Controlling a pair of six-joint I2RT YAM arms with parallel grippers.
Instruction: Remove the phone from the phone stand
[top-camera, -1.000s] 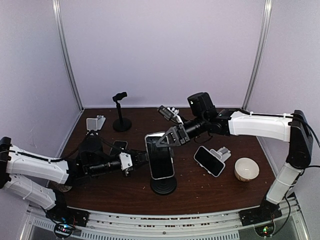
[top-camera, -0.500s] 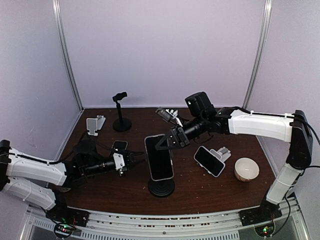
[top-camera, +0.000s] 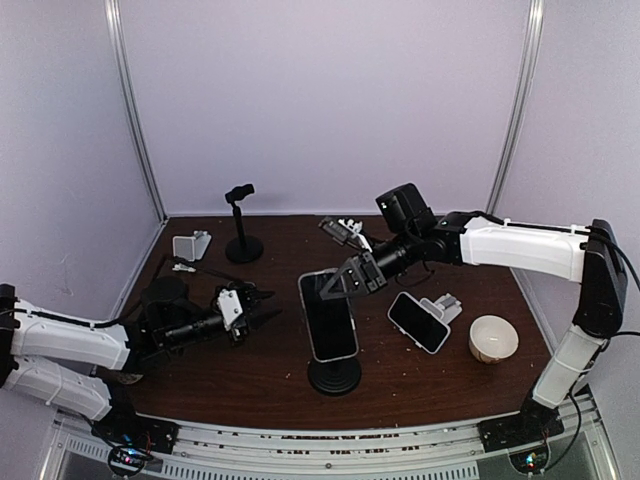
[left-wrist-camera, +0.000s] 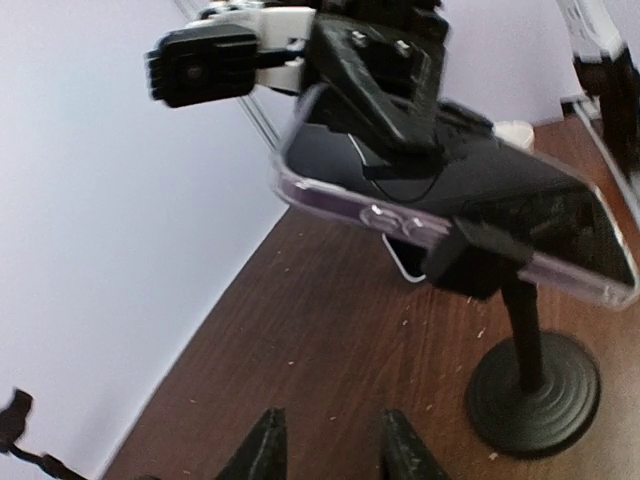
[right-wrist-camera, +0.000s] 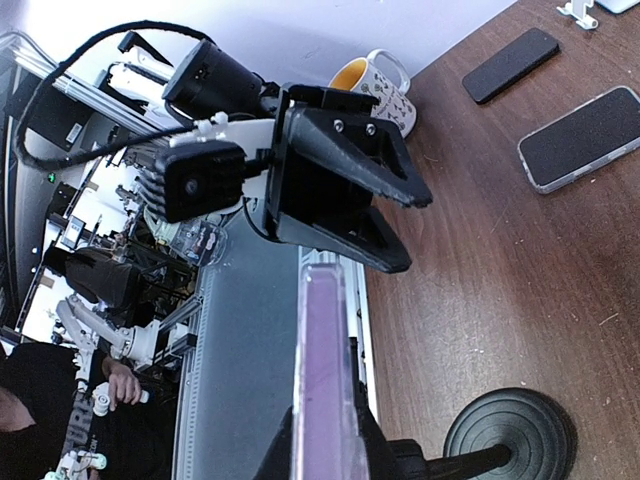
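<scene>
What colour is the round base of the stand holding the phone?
Black: the base under the phone shows best in the left wrist view.

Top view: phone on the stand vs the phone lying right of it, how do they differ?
The phone on the stand sits raised on its pole; the phone on the table lies low by a white holder. The right gripper grips the first's top edge; the second is untouched. Both have dark screens and pale edges.

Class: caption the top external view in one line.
Right gripper grips the top of the phone on its stand; left gripper hovers open nearby.
</scene>
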